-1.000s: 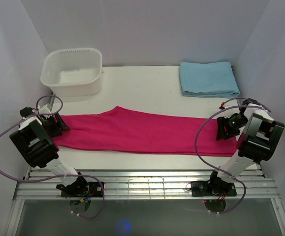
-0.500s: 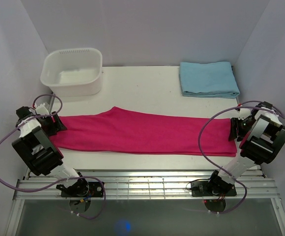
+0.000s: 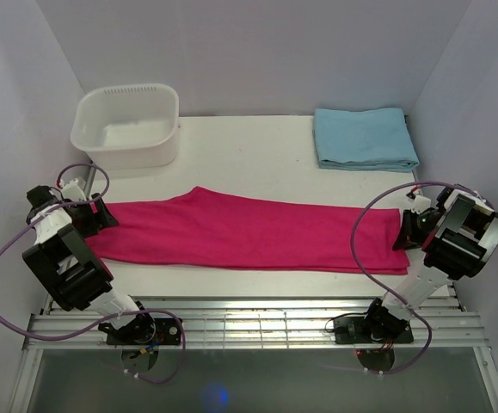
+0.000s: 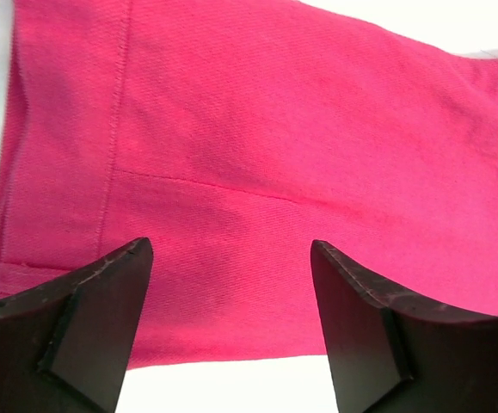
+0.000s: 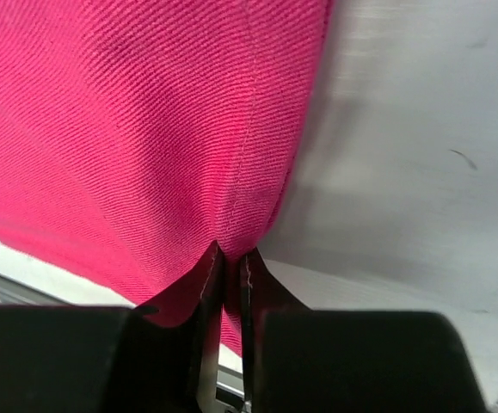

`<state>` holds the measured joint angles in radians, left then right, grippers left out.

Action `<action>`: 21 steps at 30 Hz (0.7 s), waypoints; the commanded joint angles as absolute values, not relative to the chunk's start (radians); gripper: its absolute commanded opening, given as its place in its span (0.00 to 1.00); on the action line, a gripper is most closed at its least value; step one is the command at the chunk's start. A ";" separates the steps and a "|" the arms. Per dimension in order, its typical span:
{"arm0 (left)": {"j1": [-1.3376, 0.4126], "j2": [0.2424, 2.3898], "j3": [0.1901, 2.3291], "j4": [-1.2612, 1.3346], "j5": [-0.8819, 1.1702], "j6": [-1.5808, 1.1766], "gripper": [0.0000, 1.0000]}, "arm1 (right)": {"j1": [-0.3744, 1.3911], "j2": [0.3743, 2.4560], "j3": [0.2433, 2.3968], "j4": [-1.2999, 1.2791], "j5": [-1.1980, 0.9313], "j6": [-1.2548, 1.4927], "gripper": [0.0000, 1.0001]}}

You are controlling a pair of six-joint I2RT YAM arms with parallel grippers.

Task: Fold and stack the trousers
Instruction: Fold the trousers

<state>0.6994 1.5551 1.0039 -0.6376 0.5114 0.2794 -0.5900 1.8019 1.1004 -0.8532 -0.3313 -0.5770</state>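
1. The worktop (image 3: 257, 142) (white, walled in on three sides) has a broad bare band between the trousers and the two things at the back. In front of the trousers only a thin strip shows before the slatted metal rail (image 3: 249, 323) at the near edge.
2. One pair of trousers (image 3: 249, 232), magenta, lies flat across the middle, running from left to right. In the top view the left end passes under the wrist, so its outer edge is hidden there.
3. Two arms stand at the trousers' ends, the left arm (image 3: 59, 258) and the right arm (image 3: 459, 241). Each is close to its side wall.
4. One white tub (image 3: 126, 153) sits back left, near the trousers but apart from them.
5. One folded light blue cloth (image 3: 365, 138) lies back right, well apart from the trousers.
6. The left fingers (image 4: 89, 331) are spread wide and released over the trousers' end, with flat stitched fabric showing between them. Whether the tips touch the fabric cannot be told.
7. The right fingers (image 5: 193, 314) are clenched on the trousers' seamed edge (a sliver of pink shows between them), with bare worktop just beside.
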 commanded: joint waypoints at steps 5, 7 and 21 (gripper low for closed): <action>0.706 1.459 1.049 -0.643 0.574 0.313 0.87 | -0.661 1.841 1.254 -0.989 -0.373 -0.612 0.08; 0.706 1.447 1.052 -0.641 0.587 0.328 0.88 | -0.693 1.829 1.294 -0.985 -0.312 -0.649 0.08; 0.617 1.354 0.971 -0.663 0.588 0.446 0.89 | -0.474 1.609 1.295 -1.077 -0.704 -0.577 0.08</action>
<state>0.6312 1.3800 1.0065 -0.6487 0.5644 0.4129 -0.5911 1.7077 1.3323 -1.0462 -0.4950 -0.6300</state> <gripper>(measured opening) 0.882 0.127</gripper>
